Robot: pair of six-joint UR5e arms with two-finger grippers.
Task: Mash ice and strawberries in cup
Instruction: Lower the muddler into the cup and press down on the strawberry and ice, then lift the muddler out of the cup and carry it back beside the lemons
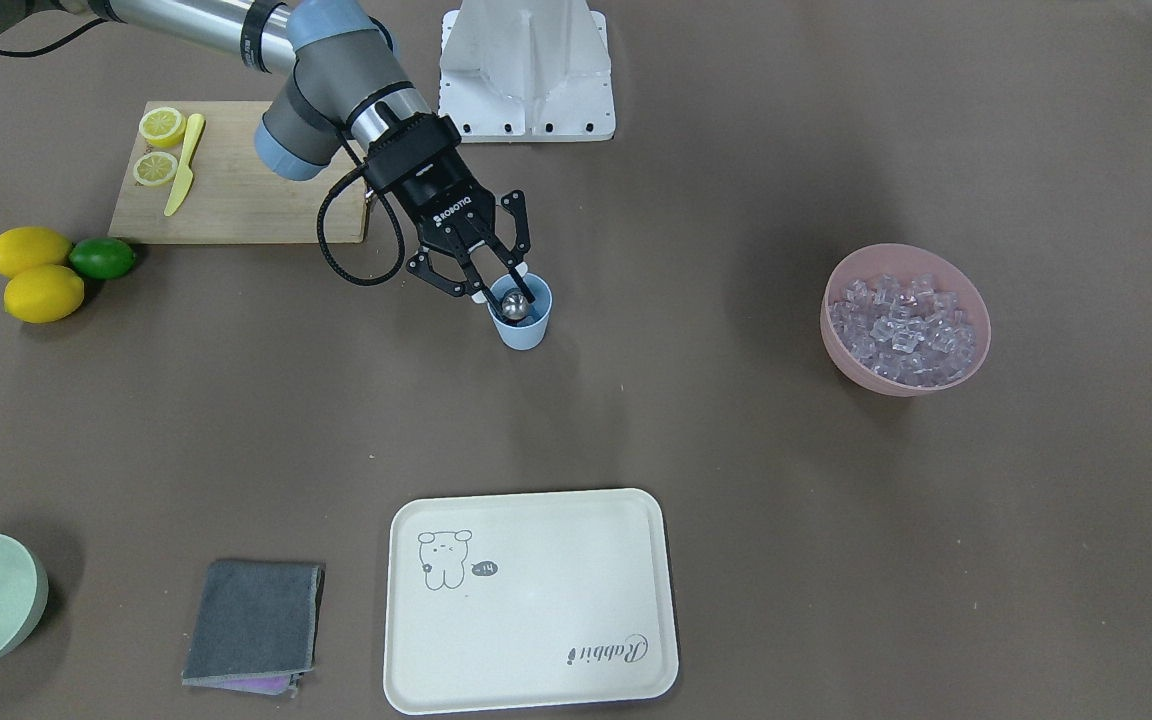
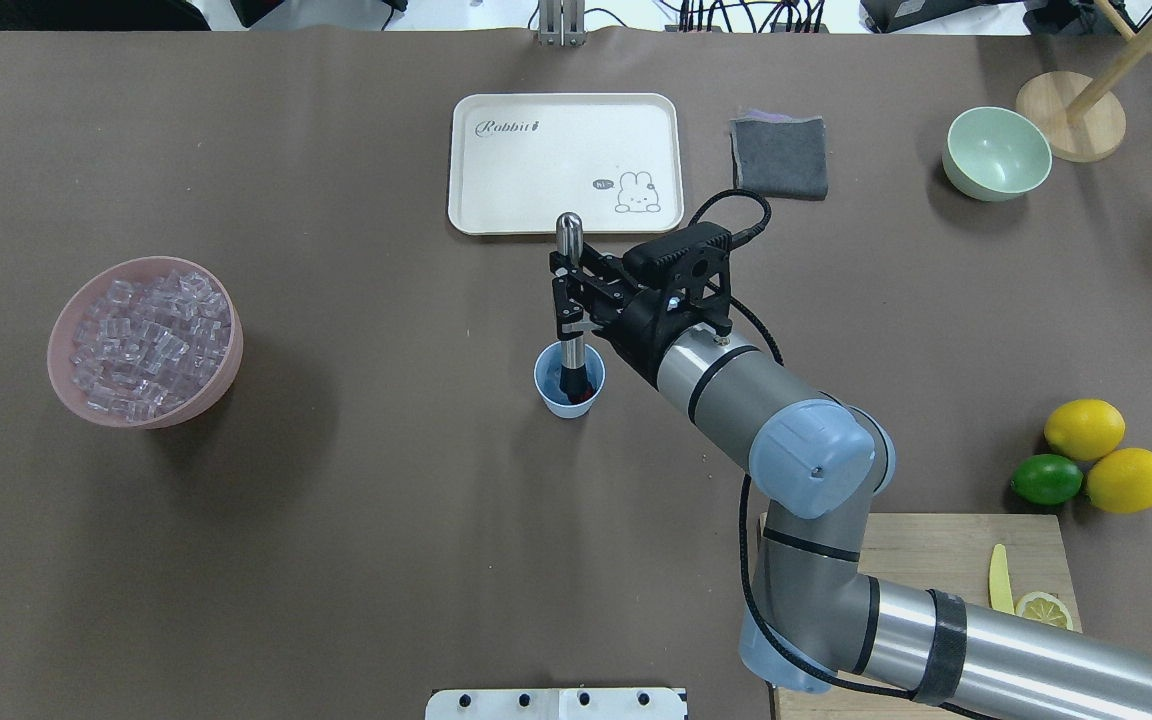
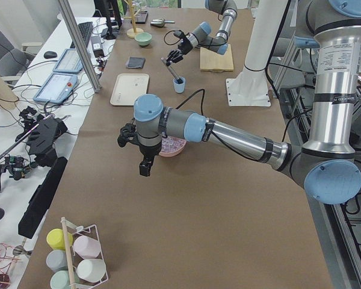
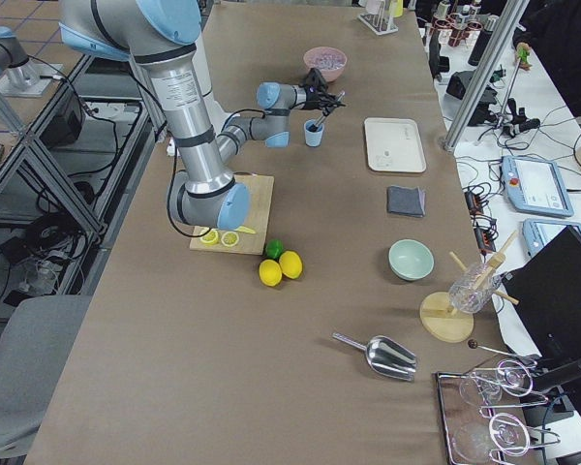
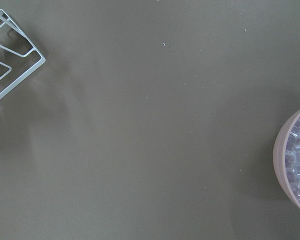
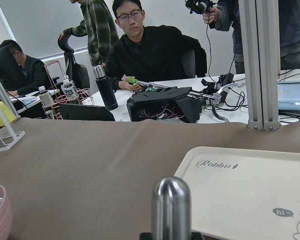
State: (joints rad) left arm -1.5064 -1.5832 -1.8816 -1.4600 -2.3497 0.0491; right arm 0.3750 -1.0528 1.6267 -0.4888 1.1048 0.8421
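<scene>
two fingers of our right gripper (image 2: 566,300) clamp a steel muddler (image 2: 568,232), its foot down inside the cup (image 2: 564,408) at mid-table, away from every edge. red strawberry (image 2: 589,392) shows beside it. ice (image 2: 141,345) fills the pink bowl (image 2: 224,380) near the table's left edge. we cannot tell how our left gripper (image 3: 144,167) stands.

The cup (image 1: 521,333) is light blue, the bowl (image 1: 871,380) pink, the tray (image 1: 536,620) cream.
</scene>
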